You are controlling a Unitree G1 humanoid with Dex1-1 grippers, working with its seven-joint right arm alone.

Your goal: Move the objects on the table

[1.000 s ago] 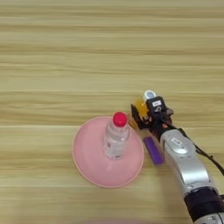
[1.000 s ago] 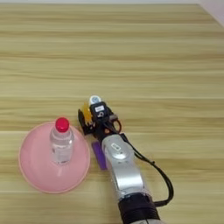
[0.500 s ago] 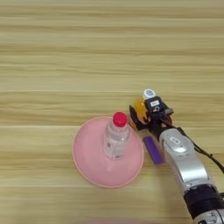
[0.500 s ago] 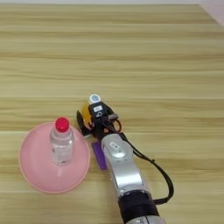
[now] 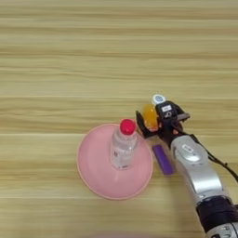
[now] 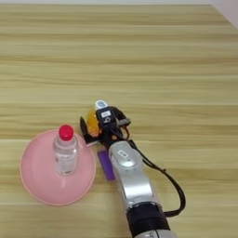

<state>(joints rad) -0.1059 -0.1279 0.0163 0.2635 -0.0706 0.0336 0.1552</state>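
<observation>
A clear bottle with a red cap (image 5: 123,145) (image 6: 65,151) stands upright in the middle of a pink plate (image 5: 95,172) (image 6: 32,188). Just right of the plate's upper rim is the orange-juice bottle (image 5: 150,115) (image 6: 94,122), its white cap (image 5: 158,99) (image 6: 100,104) pointing up. My right gripper (image 5: 155,123) (image 6: 98,128) has its black fingers around this bottle, one on each side of the orange body. The silver forearm (image 5: 197,169) comes in from the lower right.
A small purple block (image 5: 162,159) (image 6: 107,165) lies on the table between the plate and my forearm. The light wooden table (image 5: 93,60) stretches bare above and to the left. A black cable (image 6: 174,195) loops beside the forearm.
</observation>
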